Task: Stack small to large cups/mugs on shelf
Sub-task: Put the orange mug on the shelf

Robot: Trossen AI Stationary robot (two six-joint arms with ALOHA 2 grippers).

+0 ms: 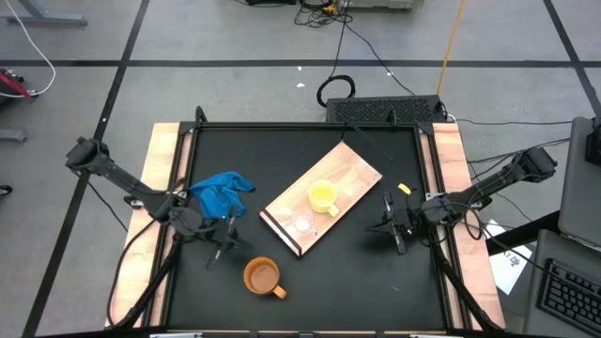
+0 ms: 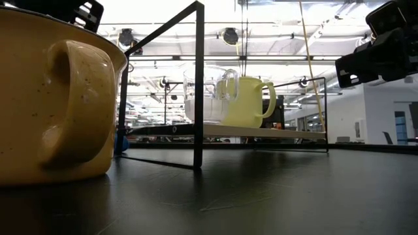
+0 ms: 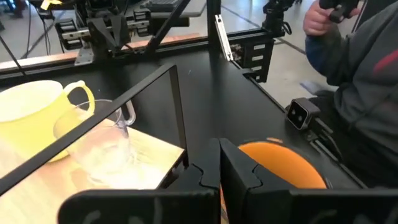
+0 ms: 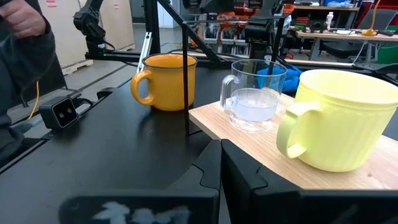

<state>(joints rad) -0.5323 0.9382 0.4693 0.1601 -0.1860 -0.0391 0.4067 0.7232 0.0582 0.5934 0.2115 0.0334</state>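
The light-wood shelf (image 1: 349,176) lies slantwise mid-table under a thin black frame. The yellow cup (image 1: 322,196) and the clear glass cup (image 1: 302,223) stand upright on it side by side; both also show in the right wrist view, the yellow cup (image 4: 346,119) beside the glass cup (image 4: 254,95). The orange-brown cup (image 1: 262,276) stands upright on the black tabletop near the front edge. My left gripper (image 1: 230,242) is shut and empty, between the blue cloth and the orange-brown cup (image 3: 281,164). My right gripper (image 1: 380,226) is shut and empty, right of the shelf.
A blue cloth (image 1: 221,192) lies crumpled left of the shelf. The shelf's black frame posts (image 2: 198,85) stand around the cups. A person sits beyond the table's near edge (image 3: 357,68). A small yellow piece (image 1: 404,189) lies right of the shelf.
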